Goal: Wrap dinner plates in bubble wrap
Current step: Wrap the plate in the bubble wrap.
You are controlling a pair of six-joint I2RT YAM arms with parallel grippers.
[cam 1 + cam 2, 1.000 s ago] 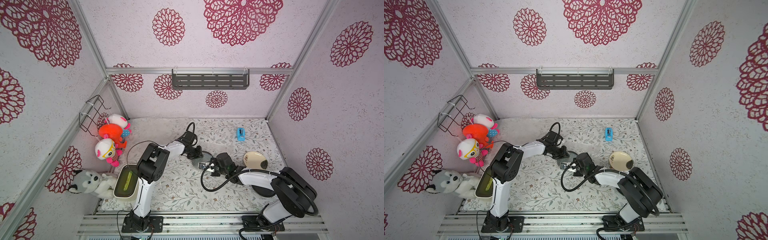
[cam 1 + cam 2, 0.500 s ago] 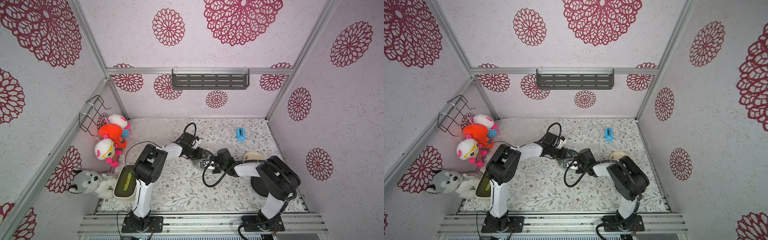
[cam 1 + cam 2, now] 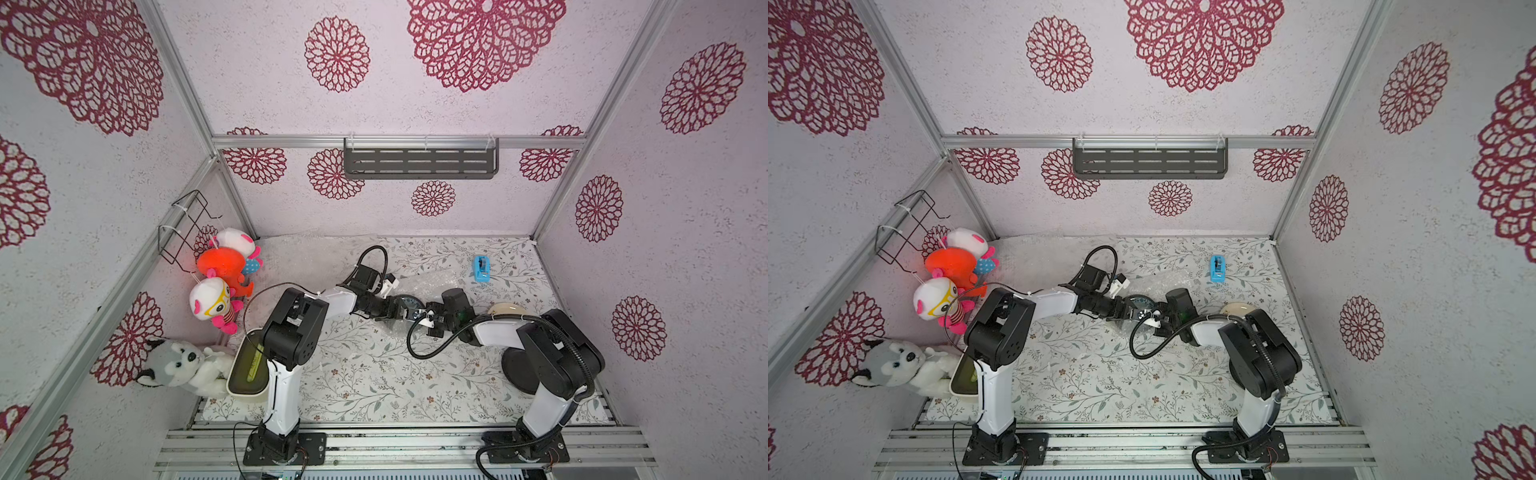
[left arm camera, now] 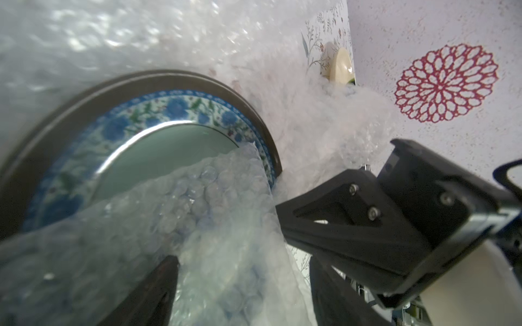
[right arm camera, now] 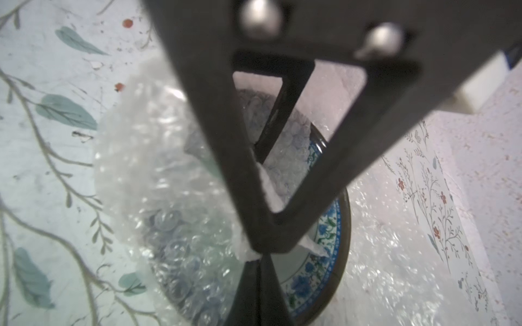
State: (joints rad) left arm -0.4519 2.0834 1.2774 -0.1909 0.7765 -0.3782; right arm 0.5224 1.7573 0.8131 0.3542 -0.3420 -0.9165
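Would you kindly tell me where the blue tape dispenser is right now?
In both top views the tape dispenser stands at the far right of the table, just beyond the cream plate.

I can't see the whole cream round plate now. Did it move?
No. In a top view, the cream round plate lies in the same spot near the small blue tape dispenser as before; the right arm now covers part of it.

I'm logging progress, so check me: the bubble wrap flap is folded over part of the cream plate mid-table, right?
Wrong plate: the bubble wrap flap is folded over part of the blue patterned plate mid-table, as the left wrist view shows. The cream plate sits apart.
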